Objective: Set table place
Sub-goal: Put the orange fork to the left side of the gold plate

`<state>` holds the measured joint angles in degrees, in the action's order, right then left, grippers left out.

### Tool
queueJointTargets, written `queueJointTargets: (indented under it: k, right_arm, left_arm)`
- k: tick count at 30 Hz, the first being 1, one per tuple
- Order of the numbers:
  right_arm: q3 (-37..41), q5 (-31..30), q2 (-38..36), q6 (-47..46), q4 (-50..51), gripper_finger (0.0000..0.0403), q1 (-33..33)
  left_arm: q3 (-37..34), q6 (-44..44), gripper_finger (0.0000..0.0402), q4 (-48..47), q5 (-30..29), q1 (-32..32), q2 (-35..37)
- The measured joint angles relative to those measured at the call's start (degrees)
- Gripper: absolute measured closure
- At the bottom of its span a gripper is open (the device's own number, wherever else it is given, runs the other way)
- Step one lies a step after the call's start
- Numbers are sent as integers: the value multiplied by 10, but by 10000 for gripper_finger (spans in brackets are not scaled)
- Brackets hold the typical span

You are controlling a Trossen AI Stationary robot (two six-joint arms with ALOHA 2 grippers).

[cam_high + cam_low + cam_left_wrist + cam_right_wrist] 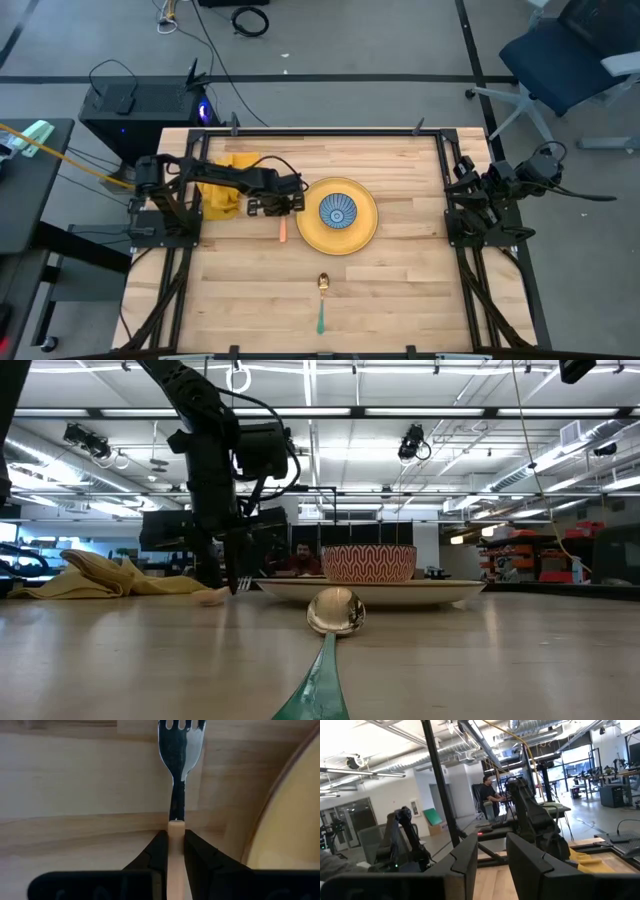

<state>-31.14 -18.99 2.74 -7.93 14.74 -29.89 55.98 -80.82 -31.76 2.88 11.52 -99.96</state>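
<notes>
Spoon (322,300) at the table's (400,300) 6 o'clock edge, well clear | left pincer (172,852) clenched on fork (178,750) at plate's (365,235) 9 o'clock | step: likely placing fork; next: release, lift straight up | plate rim close, open room toward 6 | right pincer (492,862) parked at 3, released

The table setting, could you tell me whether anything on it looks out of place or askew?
The yellow napkin lies crumpled at the table's far left, not folded by the yellow plate. The spoon sits alone near the front edge, away from the plate. The left pincer holds the fork beside the plate.
</notes>
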Motion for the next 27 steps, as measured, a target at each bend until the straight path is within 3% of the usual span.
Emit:
queueJointTargets:
  k: [27]
  right_arm:
    - [0, 0, 0, 0, 0, 293, 0]
  left_arm:
    - [15, 20, 341, -15, 8, 5, -13]
